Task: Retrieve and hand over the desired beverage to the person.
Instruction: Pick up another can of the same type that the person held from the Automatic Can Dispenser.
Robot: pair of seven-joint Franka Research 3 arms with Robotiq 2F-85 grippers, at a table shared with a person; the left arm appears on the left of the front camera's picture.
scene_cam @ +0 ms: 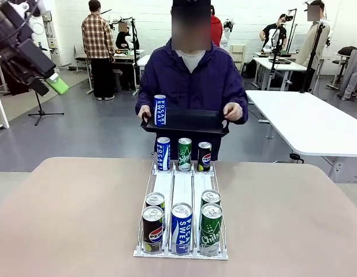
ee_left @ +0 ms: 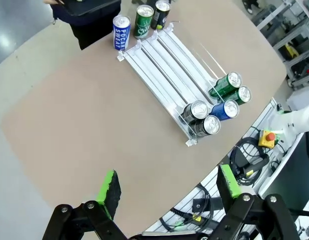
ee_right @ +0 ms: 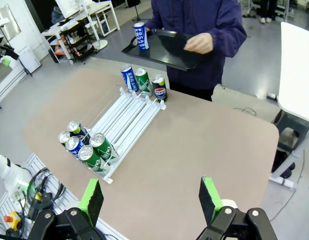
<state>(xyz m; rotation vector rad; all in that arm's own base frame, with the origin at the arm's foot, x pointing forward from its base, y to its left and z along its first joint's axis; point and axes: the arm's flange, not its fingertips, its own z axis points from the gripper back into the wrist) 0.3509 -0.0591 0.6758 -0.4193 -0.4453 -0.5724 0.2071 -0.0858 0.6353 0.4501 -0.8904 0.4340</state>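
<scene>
Evidently a waiting posture: both arms are poised above the bench [scene_cam: 69, 219] with nothing in hand. The left tool [ee_left: 169, 184] hangs high toward the bench's left side, its green pads [ee_left: 109, 186] spread to their widest and empty. The right tool [ee_right: 151, 199] is likewise fully spread and empty, looking down across the bench toward the person [scene_cam: 192, 75]. The person stands at the far edge holding a black tray [scene_cam: 190, 122] level in both hands, presumably to receive the drink. On the tray's end toward the robot's left stands the tray can [scene_cam: 159, 110], a blue Pocari Sweat, perhaps a sample of the drink wanted, though this cannot be confirmed. A white wire rack [scene_cam: 182, 187] of three lanes runs down the middle of the bench. At its far end stand the far blue can [scene_cam: 163, 153], the far green can [scene_cam: 184, 154] and the far Pepsi can [scene_cam: 204, 156]. Five cans crowd the near stop, fronted by the near Pepsi can [scene_cam: 152, 229], the near blue can [scene_cam: 181, 228] and the near green can [scene_cam: 211, 228]. The lanes probably feed toward the robot, keeping stock within either arm's reach. If blue is wanted, the near blue can is the likely target. Neighbours flank it closely, so a grasp from above seems better suited than one from the side.
</scene>
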